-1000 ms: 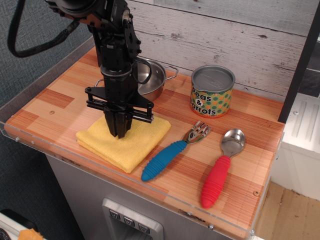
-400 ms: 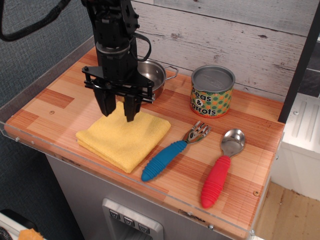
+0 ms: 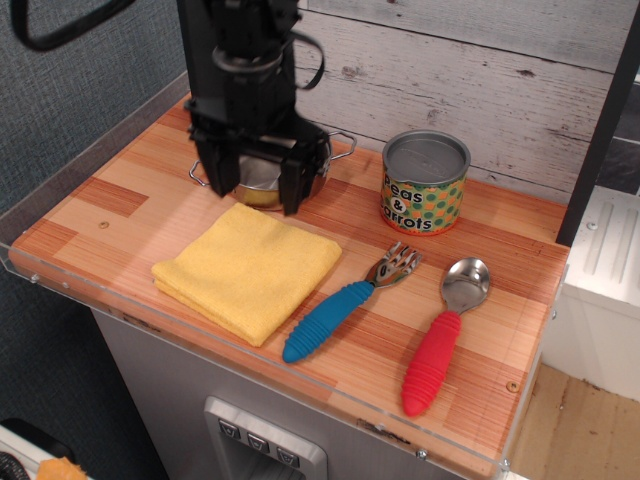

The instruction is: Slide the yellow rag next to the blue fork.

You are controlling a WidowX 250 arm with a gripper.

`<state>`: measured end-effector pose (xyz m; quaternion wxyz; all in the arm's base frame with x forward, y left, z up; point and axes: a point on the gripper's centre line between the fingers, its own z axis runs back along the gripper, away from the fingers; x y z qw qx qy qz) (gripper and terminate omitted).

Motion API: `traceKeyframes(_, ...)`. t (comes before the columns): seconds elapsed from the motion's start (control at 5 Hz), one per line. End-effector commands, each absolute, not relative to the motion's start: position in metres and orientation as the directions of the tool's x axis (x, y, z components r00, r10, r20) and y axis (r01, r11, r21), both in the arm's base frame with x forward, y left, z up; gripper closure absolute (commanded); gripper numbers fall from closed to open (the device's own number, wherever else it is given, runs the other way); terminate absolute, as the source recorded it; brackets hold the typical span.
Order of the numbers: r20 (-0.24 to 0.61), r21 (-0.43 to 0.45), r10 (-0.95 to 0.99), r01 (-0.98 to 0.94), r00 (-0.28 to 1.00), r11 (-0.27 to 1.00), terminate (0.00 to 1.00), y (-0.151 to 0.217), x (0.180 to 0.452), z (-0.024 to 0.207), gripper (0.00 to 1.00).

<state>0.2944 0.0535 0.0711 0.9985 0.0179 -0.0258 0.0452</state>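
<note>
Gripper [image 3: 257, 190] has lifted off the yellow rag [image 3: 248, 270] and pulled back toward the far wall since a second ago; it now hangs over the rag, jaws spread, holding nothing. Rag lies flat and folded on the desk [image 3: 90, 215], near-left of centre, same spot as before. Blue fork [image 3: 340, 304] sits just right of it, handle end close to the rag's front corner, touching or not I can't tell. Red spoon [image 3: 442, 338] further right; peas-and-carrots can [image 3: 425, 184] stands at the far side.
</note>
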Motion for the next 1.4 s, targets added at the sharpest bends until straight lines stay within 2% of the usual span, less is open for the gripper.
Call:
traceKeyframes(0.0, 0.113, 0.053, 0.124, -0.131, 0.986, 0.99, 0.0, 0.073, 0.304, 0.098, 0.0)
traceKeyframes(0.4, 0.126, 0.059, 0.235, -0.244, 0.964, 0.968, 0.0, 0.121, 0.297, 0.101, 0.0)
traceKeyframes(0.6, 0.159, 0.082, 0.242, -0.257, 0.957, 0.963, 0.0, 0.144, 0.305, 0.103, 0.0)
traceKeyframes(1.0, 0.219, 0.113, 0.19, -0.219, 0.957, 0.969, 0.0, 0.174, 0.322, 0.106, 0.0)
traceKeyframes(1.2, 0.219, 0.113, 0.19, -0.219, 0.957, 0.969, 0.0, 0.174, 0.322, 0.106, 0.0)
